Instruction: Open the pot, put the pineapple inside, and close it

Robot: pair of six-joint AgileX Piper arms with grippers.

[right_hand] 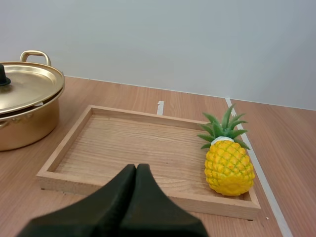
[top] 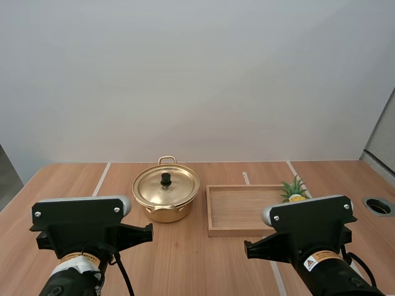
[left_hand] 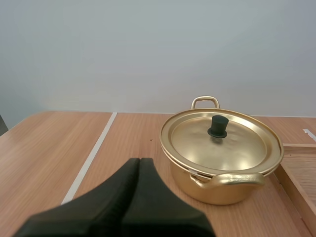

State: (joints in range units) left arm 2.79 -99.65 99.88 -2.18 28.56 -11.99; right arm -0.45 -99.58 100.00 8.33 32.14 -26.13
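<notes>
Left hand (left_hand: 139,162): clenched, empty, low over tabletop (left_hand: 54,143).
1 pot (left_hand: 217,190) ahead of it, slightly right. 1 lid (left_hand: 232,143) on, 1 black knob (left_hand: 217,126).
Right hand (right_hand: 137,168): clenched, empty.
1 wooden tray (right_hand: 64,153) just ahead of it. 1 pineapple (right_hand: 228,165) standing inside, ahead-right.
Step, judged: opening, not begun.
Next likely: left hand spreads, reaches knob, lifts lid.

— Where does the high view sit?
— Behind and above the table (top: 185,265), facing forward and down. Pot (top: 166,196) is mid-frame, tray (top: 237,206) right of it.
— And the wrist views?
— Low, close, facing forward. The left faces the pot, the right looks over the tray. Both share the pot.
</notes>
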